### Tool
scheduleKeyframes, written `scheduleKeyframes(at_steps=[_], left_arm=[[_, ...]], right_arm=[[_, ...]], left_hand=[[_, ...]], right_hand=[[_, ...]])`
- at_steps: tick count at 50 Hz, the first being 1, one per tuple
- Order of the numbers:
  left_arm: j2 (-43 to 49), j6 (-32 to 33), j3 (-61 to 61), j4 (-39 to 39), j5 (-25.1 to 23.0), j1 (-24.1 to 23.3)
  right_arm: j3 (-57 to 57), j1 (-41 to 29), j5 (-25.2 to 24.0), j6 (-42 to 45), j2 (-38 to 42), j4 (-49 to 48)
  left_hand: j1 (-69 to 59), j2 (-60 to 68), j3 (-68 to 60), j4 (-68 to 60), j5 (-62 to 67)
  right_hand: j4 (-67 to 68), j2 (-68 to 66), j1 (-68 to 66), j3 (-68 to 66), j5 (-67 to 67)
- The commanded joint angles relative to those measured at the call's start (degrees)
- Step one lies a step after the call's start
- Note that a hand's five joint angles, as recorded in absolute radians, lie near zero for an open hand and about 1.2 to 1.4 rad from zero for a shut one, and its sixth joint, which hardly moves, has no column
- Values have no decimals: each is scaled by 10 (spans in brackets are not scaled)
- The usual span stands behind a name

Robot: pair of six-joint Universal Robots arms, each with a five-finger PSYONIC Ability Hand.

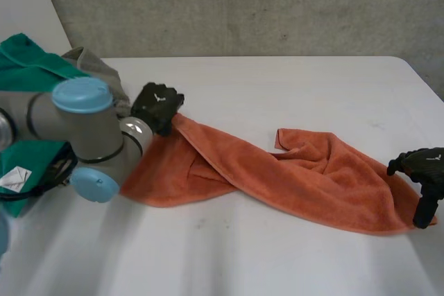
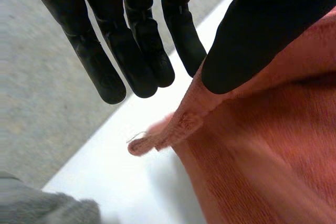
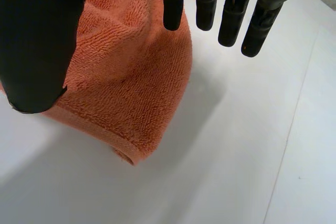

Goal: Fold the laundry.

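Note:
An orange towel (image 1: 277,171) lies crumpled in a long strip across the white table (image 1: 277,261). My left hand (image 1: 158,105) is at the towel's left corner. In the left wrist view the towel (image 2: 262,156) has its edge pinched between the thumb (image 2: 262,35) and the straight fingers (image 2: 142,61), with the corner tip hanging just above the table. My right hand (image 1: 424,166) rests at the towel's right end. Its fingers (image 3: 231,14) are straight and spread over bare table, and its thumb (image 3: 37,40) lies over the towel's corner (image 3: 126,77).
A green cloth (image 1: 28,60) and a grey cloth (image 1: 97,67) are piled at the table's back left, close behind my left hand; the grey cloth (image 2: 47,205) lies beyond the towel's corner. More green cloth with a white tag (image 1: 21,171) lies under my left arm.

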State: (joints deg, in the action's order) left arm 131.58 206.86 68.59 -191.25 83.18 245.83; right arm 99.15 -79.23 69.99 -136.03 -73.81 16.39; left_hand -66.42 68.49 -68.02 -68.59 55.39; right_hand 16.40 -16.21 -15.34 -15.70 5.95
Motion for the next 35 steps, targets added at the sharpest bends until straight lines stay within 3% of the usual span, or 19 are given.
scheduleKeyframes(at_steps=[1, 10, 15, 21, 28, 32, 35], left_arm=[[-96, -22, 55, 1, 1, 4], [-138, -44, 64, 9, 1, 13], [-164, -90, 65, 40, 0, 16], [-208, -103, 78, 78, -2, 16], [-275, -96, 137, 106, -2, 25], [-286, -95, 160, 105, -2, 45], [-279, -93, 160, 98, -4, 45]], right_arm=[[45, -1, -11, 9, -19, -40], [65, -3, -19, 21, 58, -149], [51, -4, -13, 27, 79, -167], [38, 0, -13, 19, 74, -165], [2, 0, 9, 21, -83, -114], [-48, 1, 18, 17, -76, -46], [-82, -6, 11, 16, -55, -47]], left_hand=[[-136, 115, -120, -114, 146], [-136, 115, -120, -114, 146], [-136, 115, -120, -114, 146], [-136, 115, -120, -114, 146], [-136, 115, -120, -114, 146], [-136, 115, -120, -114, 146], [-136, 115, -120, -114, 146]], right_hand=[[9, -11, -20, -16, 14], [91, -93, -102, -98, 96], [626, -627, -636, -632, 630], [636, -638, -647, -643, 640], [636, -638, -647, -643, 640], [636, -638, -647, -643, 640], [636, -638, -647, -643, 640]])
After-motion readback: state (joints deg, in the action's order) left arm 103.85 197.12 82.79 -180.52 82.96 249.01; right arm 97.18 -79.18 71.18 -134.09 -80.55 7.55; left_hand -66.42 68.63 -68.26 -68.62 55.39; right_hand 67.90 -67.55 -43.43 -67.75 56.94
